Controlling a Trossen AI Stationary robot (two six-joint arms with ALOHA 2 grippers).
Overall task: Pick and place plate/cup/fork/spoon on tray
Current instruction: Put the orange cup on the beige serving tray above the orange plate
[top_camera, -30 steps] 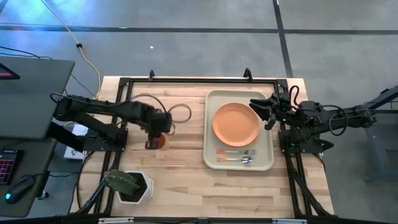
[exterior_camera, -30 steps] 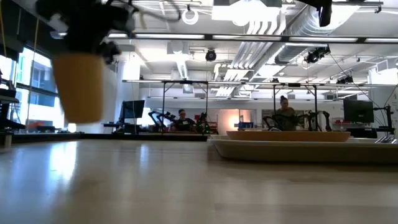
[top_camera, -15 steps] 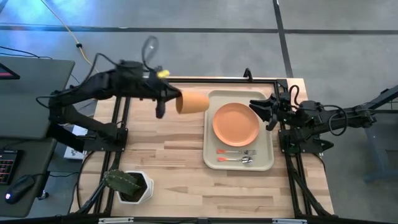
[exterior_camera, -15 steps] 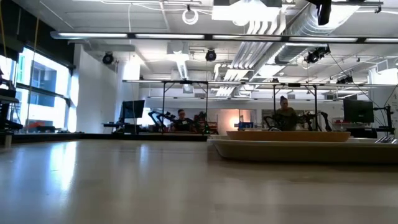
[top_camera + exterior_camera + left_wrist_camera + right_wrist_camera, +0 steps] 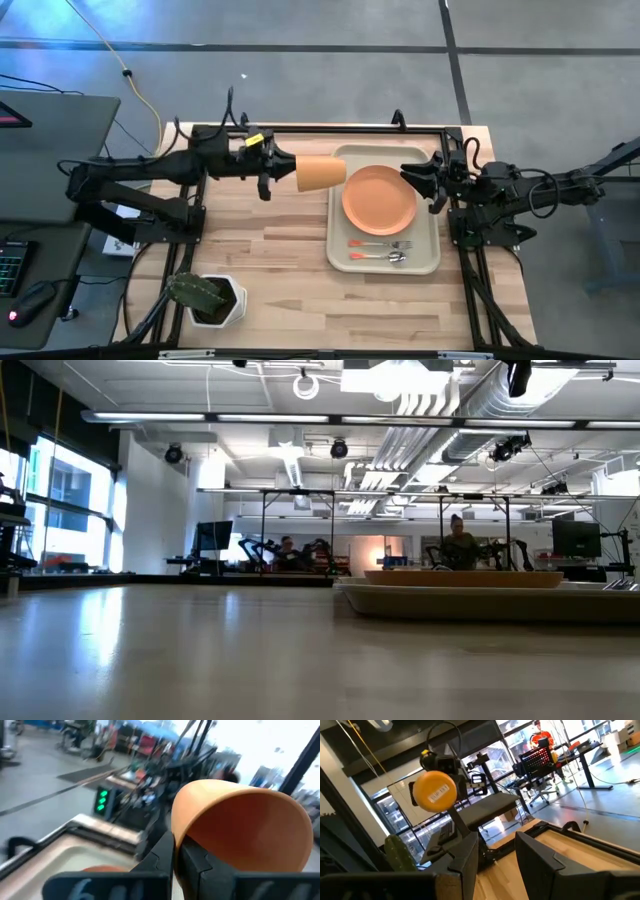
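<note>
My left gripper [image 5: 290, 168] is shut on the orange-yellow cup [image 5: 321, 172], raised above the table just left of the beige tray [image 5: 434, 262], near its far left corner. The cup lies on its side, its labelled base [image 5: 436, 791] toward the right arm. The orange plate [image 5: 379, 198] lies on the tray's far half; the fork [image 5: 385, 244] and the spoon [image 5: 385, 257] lie on its near part. My right gripper [image 5: 425, 180] is open and empty over the tray's far right edge. The cup is out of the low view. My left gripper pinches the cup's wall [image 5: 181, 832] at its open end between its two fingers [image 5: 165, 855]. The fingers come level from the table's left, along the cup. The cup is lifted clear of the table and sticks out sideways past the fingertips, base toward the tray.
A white square pot with a green cactus [image 5: 207, 297] stands at the near left corner. A black frame [image 5: 320, 130] runs along the table's edges. A laptop and a keyboard lie on a side desk [image 5: 40, 150] to the left. People sit at desks in the room behind [image 5: 460, 545].
My left gripper has lifted the cup off the table's left middle, carried it up, toward the far edge, then right toward the tray. It has tipped the cup from upright onto its side. The cup has left the low view.
</note>
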